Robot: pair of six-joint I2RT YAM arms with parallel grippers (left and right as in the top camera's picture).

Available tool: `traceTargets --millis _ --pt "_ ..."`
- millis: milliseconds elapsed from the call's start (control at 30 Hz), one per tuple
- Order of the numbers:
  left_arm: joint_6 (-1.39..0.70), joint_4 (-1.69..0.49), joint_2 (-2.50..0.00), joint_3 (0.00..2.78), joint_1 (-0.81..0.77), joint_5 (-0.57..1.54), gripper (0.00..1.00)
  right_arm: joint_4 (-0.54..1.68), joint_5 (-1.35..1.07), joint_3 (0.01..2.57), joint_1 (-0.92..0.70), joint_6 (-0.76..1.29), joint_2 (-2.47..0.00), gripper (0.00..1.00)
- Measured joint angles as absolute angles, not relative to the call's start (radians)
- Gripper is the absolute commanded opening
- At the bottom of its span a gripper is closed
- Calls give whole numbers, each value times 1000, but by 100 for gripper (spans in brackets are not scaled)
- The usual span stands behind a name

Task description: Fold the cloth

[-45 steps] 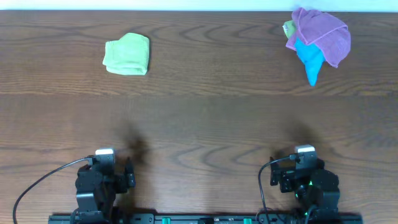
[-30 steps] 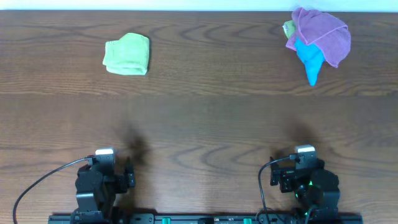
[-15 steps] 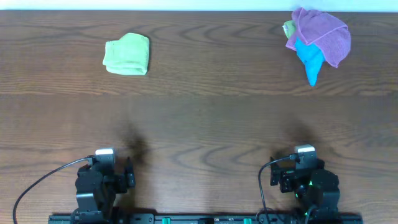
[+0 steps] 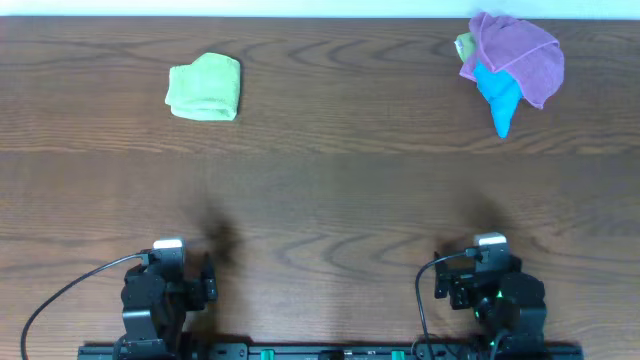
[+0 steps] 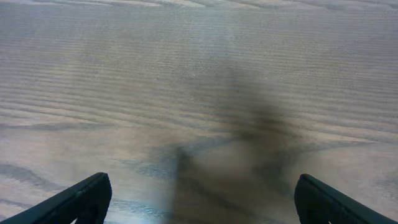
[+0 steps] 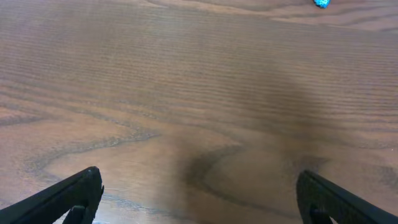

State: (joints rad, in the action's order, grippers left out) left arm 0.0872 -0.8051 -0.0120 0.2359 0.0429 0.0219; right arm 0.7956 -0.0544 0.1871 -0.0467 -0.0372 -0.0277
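Observation:
The lilac cloth (image 4: 520, 50) lies crumpled at the far right of the table in the overhead view, draped over a bright blue cloth (image 4: 498, 95). My left gripper (image 5: 199, 199) is open and empty near the table's front edge, far from the cloth; in the overhead view it sits at the front left (image 4: 190, 270). My right gripper (image 6: 199, 196) is open and empty at the front right (image 4: 480, 262). Both wrist views show only bare wood between the fingers. A tip of the blue cloth (image 6: 321, 3) shows at the top of the right wrist view.
A light green folded cloth (image 4: 205, 88) lies at the far left. A small bit of green cloth (image 4: 465, 45) peeks out at the left of the lilac pile. The wooden table (image 4: 320, 190) spans the view, with a white edge at the far side.

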Motion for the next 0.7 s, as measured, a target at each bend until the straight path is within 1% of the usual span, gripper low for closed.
traceTargets --millis 200,300,433,633,700 --pt "87 -805 -12 236 43 22 95 795 -54 188 -46 -31 -31 99" --pt "87 -805 -12 236 43 22 95 796 -49 213 -30 19 -93 99" --pt "87 -805 -12 236 43 22 95 801 -36 368 23 85 -302 99" --pt "87 -805 -11 236 43 22 95 816 -27 731 117 120 -673 99" --pt "87 -805 -11 236 43 22 95 853 -26 862 140 126 -814 99"
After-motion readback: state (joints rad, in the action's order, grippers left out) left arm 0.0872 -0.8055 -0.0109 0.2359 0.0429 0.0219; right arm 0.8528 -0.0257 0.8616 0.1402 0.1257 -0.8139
